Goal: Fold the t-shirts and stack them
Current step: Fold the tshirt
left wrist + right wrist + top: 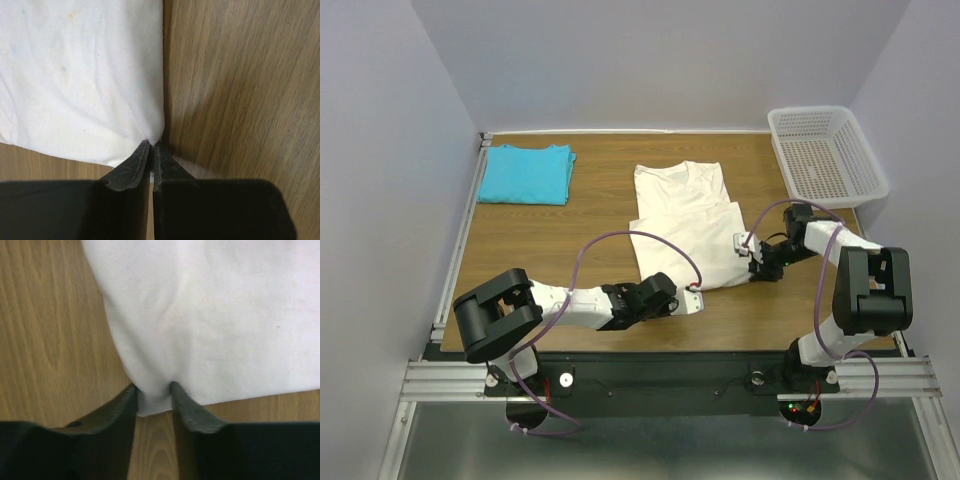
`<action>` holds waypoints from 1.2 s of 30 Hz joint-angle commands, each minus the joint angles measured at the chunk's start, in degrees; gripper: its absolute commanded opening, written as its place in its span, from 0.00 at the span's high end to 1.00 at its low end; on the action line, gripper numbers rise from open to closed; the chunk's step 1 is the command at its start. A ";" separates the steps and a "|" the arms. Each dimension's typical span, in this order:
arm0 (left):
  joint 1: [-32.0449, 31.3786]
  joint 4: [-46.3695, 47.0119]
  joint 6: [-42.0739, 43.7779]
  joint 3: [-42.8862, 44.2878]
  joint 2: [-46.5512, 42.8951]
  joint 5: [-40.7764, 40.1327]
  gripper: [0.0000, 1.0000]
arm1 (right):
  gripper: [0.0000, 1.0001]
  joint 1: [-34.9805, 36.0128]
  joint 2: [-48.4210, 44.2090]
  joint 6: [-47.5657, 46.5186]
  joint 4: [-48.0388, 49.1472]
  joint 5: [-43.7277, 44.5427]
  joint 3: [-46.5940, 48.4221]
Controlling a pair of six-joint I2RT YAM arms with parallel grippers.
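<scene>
The cream t-shirt (685,225) lies partly folded in the middle of the table. My left gripper (695,298) sits at its near left corner, and in the left wrist view that gripper (151,145) is shut on the cloth's corner (90,75). At the shirt's right edge is my right gripper (745,245). Seen from the right wrist, the gripper (152,386) is partly open, with a corner of the cream cloth (210,315) bunched in the gap and touching both fingers. The turquoise t-shirt (527,173) rests folded at the back left.
A white perforated basket (825,155) stands at the back right corner. A metal rail (460,240) runs along the table's left edge. Bare wood (550,245) shows between the two shirts.
</scene>
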 commanded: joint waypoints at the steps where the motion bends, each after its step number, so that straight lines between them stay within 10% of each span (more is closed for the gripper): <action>1: 0.10 0.31 -1.52 -1.28 -1.60 0.56 0.96 | 0.72 0.15 0.78 3.74 3.95 0.95 -2.49; 11: 0.71 -0.13 -3.90 -2.86 -8.98 2.41 1.00 | 1.00 0.15 -7.73 9.21 -0.14 3.84 -3.65; 19: 0.98 -6.98 -3.37 -2.51 -25.30 9.78 1.00 | 1.00 0.15 -16.87 4.09 -26.17 -3.62 5.75; 36: 7.21 -13.68 1.72 2.06 -42.03 6.55 1.00 | 0.99 0.15 -20.24 24.92 -28.91 -12.06 29.04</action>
